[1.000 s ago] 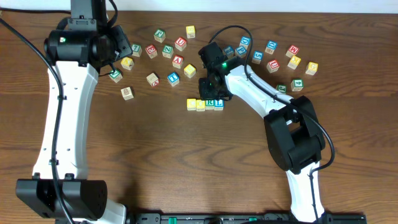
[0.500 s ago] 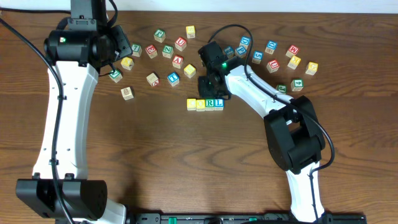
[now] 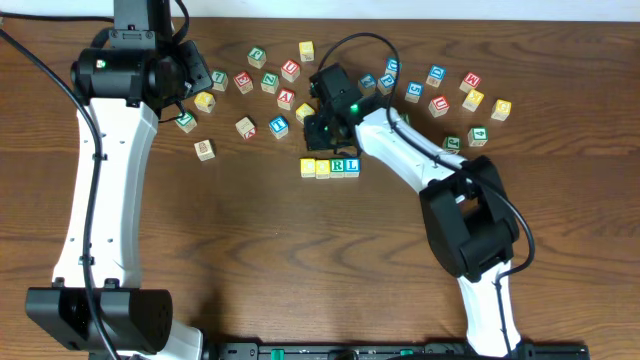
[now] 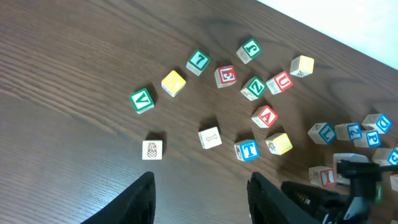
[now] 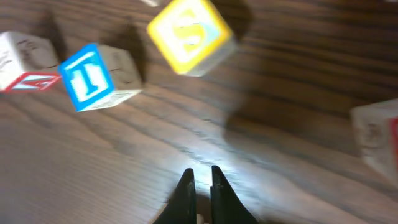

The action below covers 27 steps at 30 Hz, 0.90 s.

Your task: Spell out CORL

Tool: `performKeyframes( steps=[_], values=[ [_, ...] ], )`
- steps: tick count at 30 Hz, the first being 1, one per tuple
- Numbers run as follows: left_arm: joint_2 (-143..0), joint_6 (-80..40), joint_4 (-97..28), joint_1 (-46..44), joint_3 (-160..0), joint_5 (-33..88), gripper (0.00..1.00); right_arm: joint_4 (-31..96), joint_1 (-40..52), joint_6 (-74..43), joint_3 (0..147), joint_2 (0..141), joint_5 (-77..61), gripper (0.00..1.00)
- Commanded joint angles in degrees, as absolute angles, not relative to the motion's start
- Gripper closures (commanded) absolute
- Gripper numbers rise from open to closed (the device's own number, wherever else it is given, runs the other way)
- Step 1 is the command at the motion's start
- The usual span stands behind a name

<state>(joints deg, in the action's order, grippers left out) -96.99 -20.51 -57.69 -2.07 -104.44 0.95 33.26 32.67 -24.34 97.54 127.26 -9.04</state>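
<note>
Four letter blocks stand side by side in a row [image 3: 330, 167] in the middle of the table: two yellow-faced ones, then a green R [image 3: 338, 166] and a blue L [image 3: 352, 166]. My right gripper [image 3: 318, 130] hovers just behind the row's left end, apart from it. In the right wrist view its fingers [image 5: 200, 182] are shut and empty over bare wood, near a blue T block [image 5: 93, 74] and a yellow S block [image 5: 189, 34]. My left gripper [image 4: 202, 199] is open and empty, high over the table's back left [image 3: 192, 88].
Several loose letter blocks lie scattered along the back of the table, among them the blue T [image 3: 279, 126], a red A [image 3: 286, 98], a green V [image 4: 142, 99] and a pineapple-picture block [image 4: 152, 149]. More blocks lie at the back right [image 3: 472, 100].
My right gripper has lifted off the row's right end and moved back and left. The row now shows uncovered with the L block in place. The left arm has not moved.
</note>
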Motion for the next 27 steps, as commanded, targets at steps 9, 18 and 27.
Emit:
performKeyframes(
  steps=[9, 18, 27],
  values=[
    [-97.4, -19.5, -57.8, -1.9, -104.4, 0.4, 0.53, 32.4, 34.6, -23.9, 97.5, 130.8, -9.9, 0.99],
    [-97.4, -19.5, -57.8, -1.9, -104.4, 0.4, 0.53, 33.7, 35.0, -23.9, 97.5, 130.8, -9.9, 0.99],
    [-97.4, -19.5, -57.8, -1.9, -104.4, 0.4, 0.53, 34.0, 35.0, -23.9, 97.5, 130.8, -9.8, 0.99]
  ],
)
